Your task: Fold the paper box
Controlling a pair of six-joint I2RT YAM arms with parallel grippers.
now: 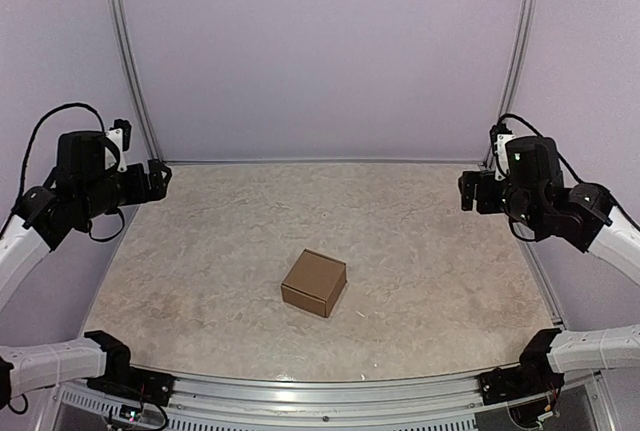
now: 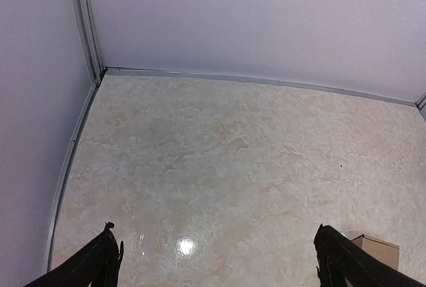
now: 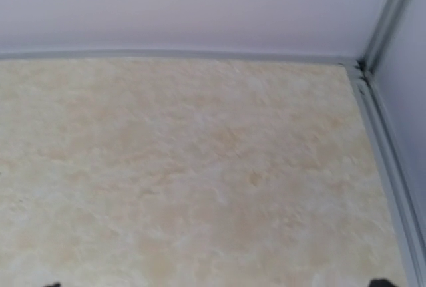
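Top external view is showing the paper box (image 1: 315,283) sitting folded shut near the middle of the tabletop (image 1: 420,241). The left tool (image 1: 158,179) and right tool (image 1: 468,191) are hovering at the far side edges, well apart from it, both with fingers spread wide.

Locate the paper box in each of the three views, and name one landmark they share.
Top external: the paper box sits closed near the middle of the table, apart from both arms.
Left wrist: only a corner of it shows, at the bottom right edge.
Right wrist: not in view.
Shared landmark: the metal strip at the foot of the back wall.
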